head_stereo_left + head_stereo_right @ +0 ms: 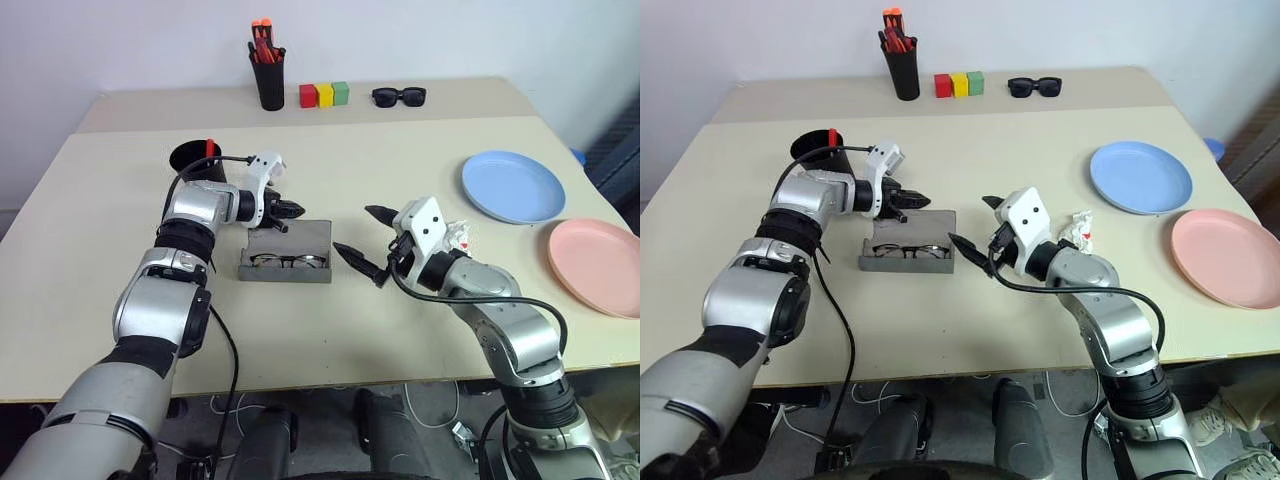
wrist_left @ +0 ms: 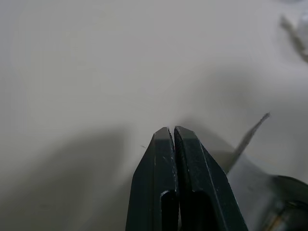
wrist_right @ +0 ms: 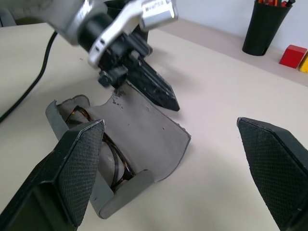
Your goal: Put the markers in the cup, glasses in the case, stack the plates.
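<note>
The grey case (image 1: pixel 290 240) lies open in the middle of the table with the thin-framed glasses (image 1: pixel 287 262) inside it. My left gripper (image 1: pixel 292 210) is shut and empty, its tip just over the far edge of the case's raised lid (image 3: pixel 144 127). To the right of the case my right gripper (image 1: pixel 358 232) stands wide open with nothing in it, pointing at the case. The black cup (image 1: pixel 195 160) sits at the left with a red-ended marker (image 1: pixel 209 148) standing in it. At the right the light blue plate (image 1: pixel 512 186) and pink plate (image 1: pixel 597 265) lie side by side.
Along the back edge stand a black pen holder (image 1: pixel 267 75) with orange-red pens, three coloured blocks (image 1: pixel 323 95) and black sunglasses (image 1: pixel 399 96). A small crumpled white thing (image 1: pixel 460 235) lies by my right wrist.
</note>
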Robot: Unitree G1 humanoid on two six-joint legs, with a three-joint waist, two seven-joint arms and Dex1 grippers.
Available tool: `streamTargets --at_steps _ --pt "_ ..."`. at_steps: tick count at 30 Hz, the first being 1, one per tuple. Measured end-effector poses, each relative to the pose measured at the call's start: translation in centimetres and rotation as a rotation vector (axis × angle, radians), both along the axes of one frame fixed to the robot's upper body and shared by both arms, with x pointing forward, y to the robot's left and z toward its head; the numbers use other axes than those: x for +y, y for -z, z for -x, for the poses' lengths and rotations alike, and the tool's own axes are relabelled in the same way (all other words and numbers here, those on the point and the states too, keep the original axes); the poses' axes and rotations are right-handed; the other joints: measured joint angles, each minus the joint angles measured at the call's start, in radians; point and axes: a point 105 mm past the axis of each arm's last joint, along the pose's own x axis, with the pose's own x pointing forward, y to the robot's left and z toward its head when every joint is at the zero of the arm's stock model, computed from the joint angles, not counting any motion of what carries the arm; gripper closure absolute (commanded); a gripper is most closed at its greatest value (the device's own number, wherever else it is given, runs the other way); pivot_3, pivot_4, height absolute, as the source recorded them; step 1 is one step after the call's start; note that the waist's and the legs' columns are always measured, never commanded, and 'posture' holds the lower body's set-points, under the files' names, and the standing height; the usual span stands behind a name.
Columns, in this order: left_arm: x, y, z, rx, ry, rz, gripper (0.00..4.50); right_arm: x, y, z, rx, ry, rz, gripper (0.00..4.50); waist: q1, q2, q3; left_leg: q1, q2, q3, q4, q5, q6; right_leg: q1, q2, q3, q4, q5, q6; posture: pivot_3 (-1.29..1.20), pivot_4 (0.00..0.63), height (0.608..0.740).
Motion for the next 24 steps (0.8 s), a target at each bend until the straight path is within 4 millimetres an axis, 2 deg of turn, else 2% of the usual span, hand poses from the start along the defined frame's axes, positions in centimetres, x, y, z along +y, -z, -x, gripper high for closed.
streamTargets --at_steps 9,14,17,24 --pt "1.2 0.2 3.1 0.061 0.062 0.011 4.43 0.0 -0.2 -0.1 -0.013 0.001 0.002 0.00 -0.002 0.000 0.000 0.001 0.000 0.000 0.000 0.000 0.000 0.000 0.000 0.000 0.003 0.000 0.000 0.00 0.150 0.740" --pt "1.2 0.1 3.1 0.074 0.035 0.030 4.43 0.0 -0.2 -0.1 -0.015 0.002 0.005 0.00 0.002 0.000 0.000 0.001 0.000 0.000 0.000 0.000 0.000 0.000 0.000 0.000 0.003 0.000 0.000 0.00 0.150 0.740" --pt "1.1 -0.1 4.0 0.088 0.067 0.022 4.43 0.0 -0.1 -0.1 -0.014 0.005 0.006 0.00 0.000 0.000 0.000 0.001 0.000 0.000 0.000 0.000 0.000 0.000 0.000 0.000 0.003 0.000 0.000 0.00 0.150 0.740" --pt "1.2 1.8 6.2 0.176 0.091 0.012 4.43 -0.1 -0.1 -0.2 -0.014 0.012 0.009 0.00 0.001 0.000 0.000 0.001 0.000 0.000 0.000 0.000 0.000 0.000 0.000 0.000 0.003 0.000 0.000 0.00 0.150 0.740"
